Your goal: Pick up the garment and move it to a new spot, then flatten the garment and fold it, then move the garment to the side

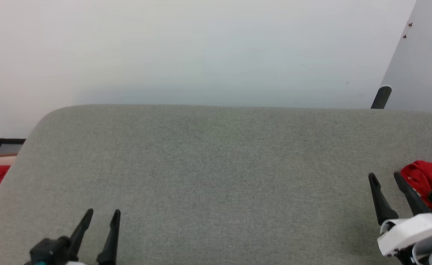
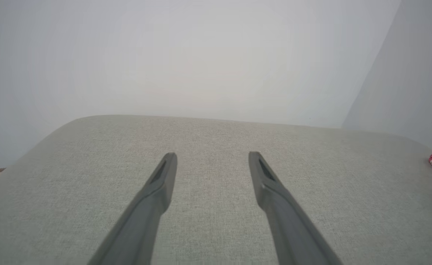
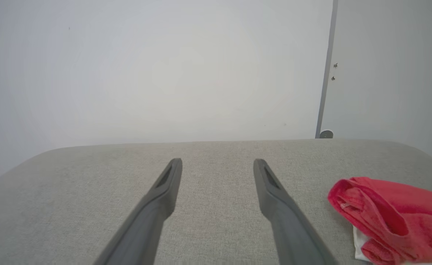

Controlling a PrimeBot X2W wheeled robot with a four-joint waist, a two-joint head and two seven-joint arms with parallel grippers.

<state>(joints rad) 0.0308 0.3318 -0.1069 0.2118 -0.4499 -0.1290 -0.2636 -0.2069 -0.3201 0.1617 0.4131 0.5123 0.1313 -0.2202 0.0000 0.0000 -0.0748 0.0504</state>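
Wide-spread left gripper and right gripper hover over woven grey cushion bearing crumpled red garment.

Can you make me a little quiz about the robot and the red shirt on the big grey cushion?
1. True or false: the left gripper is holding the garment.
2. Which gripper is nearer the garment? A) left gripper B) right gripper
3. Fill in the missing word: the jaws of both grippers stand ___.

Key: 1 false, it is empty and far from the garment. 2 B. 3 open.
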